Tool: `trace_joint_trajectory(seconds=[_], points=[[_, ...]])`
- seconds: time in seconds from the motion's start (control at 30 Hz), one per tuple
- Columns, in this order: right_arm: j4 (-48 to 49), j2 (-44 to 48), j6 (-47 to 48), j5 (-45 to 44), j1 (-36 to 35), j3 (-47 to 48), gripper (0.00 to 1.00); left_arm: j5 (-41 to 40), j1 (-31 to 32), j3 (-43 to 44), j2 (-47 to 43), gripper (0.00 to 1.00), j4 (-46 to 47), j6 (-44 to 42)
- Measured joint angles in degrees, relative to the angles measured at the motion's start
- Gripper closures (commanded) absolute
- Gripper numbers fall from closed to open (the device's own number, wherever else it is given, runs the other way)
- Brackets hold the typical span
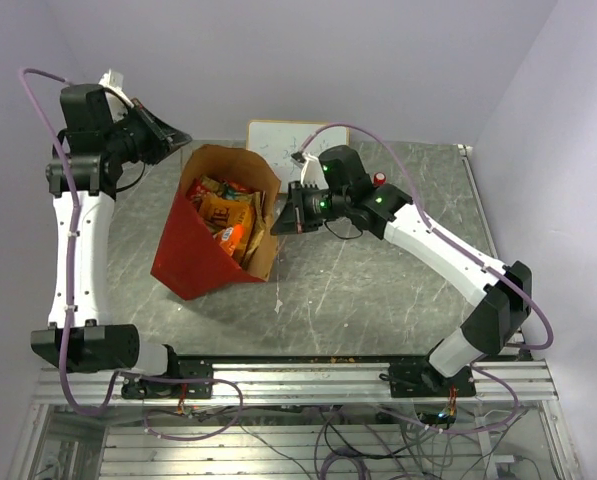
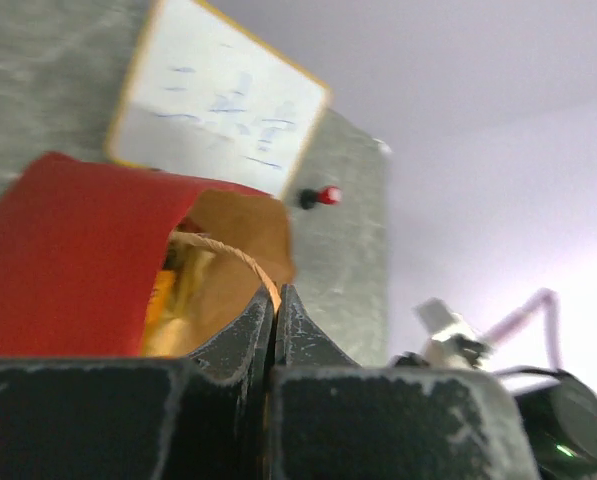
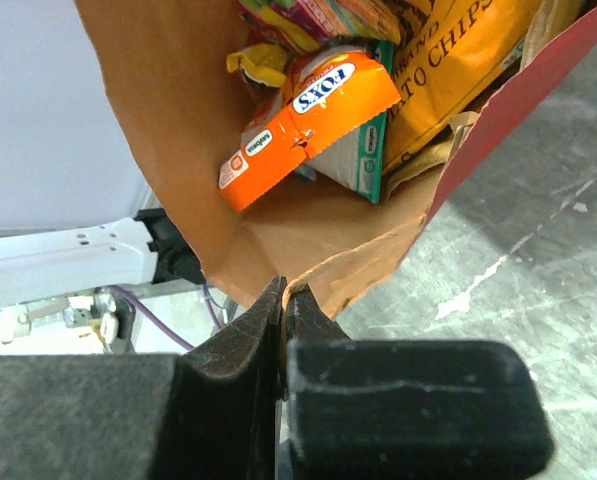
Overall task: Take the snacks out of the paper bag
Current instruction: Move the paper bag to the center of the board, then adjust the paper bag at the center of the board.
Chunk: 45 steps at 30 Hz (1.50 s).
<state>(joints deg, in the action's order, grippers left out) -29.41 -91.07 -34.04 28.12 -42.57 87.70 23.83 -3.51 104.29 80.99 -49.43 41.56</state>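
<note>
The paper bag (image 1: 193, 255), red outside and brown inside, stands mouth-up on the table between both arms. Several snacks (image 1: 228, 215) fill it. In the right wrist view an orange packet (image 3: 308, 120) lies over a teal-white packet (image 3: 363, 160), with a yellow chip bag (image 3: 458, 60) beside them. My left gripper (image 1: 183, 140) (image 2: 276, 292) is shut on the string handle (image 2: 223, 250) at the bag's far-left rim. My right gripper (image 1: 276, 228) (image 3: 285, 292) is shut on the brown paper rim (image 3: 378, 255) at the bag's right side.
A white card with a yellow border (image 1: 278, 140) (image 2: 218, 100) stands behind the bag. A small red-capped black bottle (image 1: 379, 179) (image 2: 320, 196) stands near the right arm. Walls close in at the back and on the right.
</note>
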Motion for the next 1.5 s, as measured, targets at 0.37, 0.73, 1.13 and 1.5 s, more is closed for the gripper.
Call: trace_joint_trajectory(seconds=[0.37,0.73,1.13,1.5], points=[[0.3,4.4,2.2,1.1,0.1,-12.1,1.00,16.9,5.6,-27.3,-7.8,0.93,33.5,17.3],[-3.5,12.5,3.5,-1.9,0.1,-21.4,0.94,10.6,24.4,-30.2,-12.3,0.93,34.1,18.6],[-18.1,14.3,11.1,-25.4,0.1,-12.2,0.57,3.8,24.2,-30.2,-16.4,0.93,26.4,13.4],[-12.0,8.0,11.3,-30.3,0.1,-3.2,0.58,2.7,24.2,-25.2,-15.1,0.93,21.3,8.3]])
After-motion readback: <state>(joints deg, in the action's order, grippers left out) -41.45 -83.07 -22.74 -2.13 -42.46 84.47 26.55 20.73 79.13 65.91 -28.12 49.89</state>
